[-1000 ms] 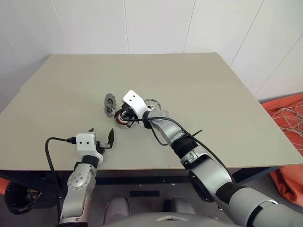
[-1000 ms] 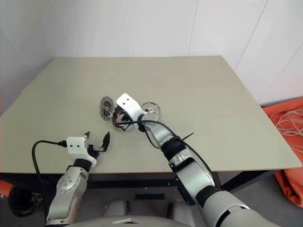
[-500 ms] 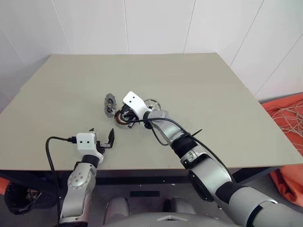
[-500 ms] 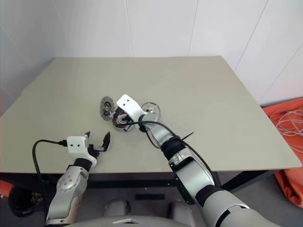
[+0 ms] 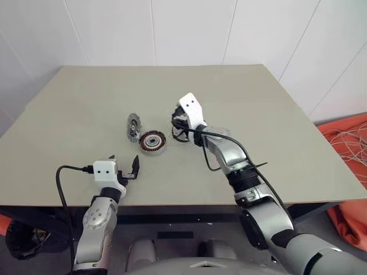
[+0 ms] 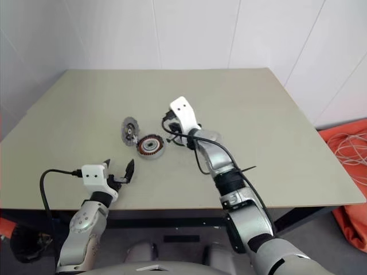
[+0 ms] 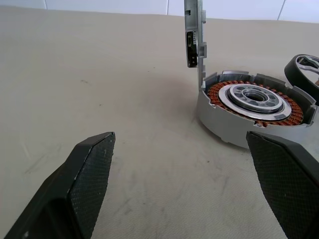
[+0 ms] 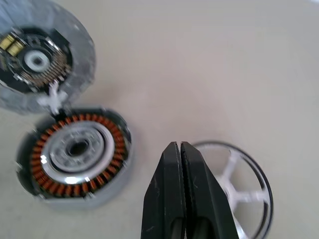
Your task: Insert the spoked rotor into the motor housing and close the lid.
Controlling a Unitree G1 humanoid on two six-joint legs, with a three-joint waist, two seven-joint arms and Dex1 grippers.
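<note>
Risk: right hand (image 8: 180,154) has its fingers pressed together and empty, hovering over the spoked rotor (image 8: 241,191) — it must spread before dropping, or it will only nudge the wheel along the worktop (image 5: 258,114). The lid (image 7: 194,35) stands on edge, hinged up at the motor housing (image 5: 153,141) rim; a knock could flip it shut early. Housing holds only copper windings around its hub — no rotor in it yet. The rotor lies flat just beside it. Left hand (image 5: 123,166) spread wide, well short of the housing.
</note>
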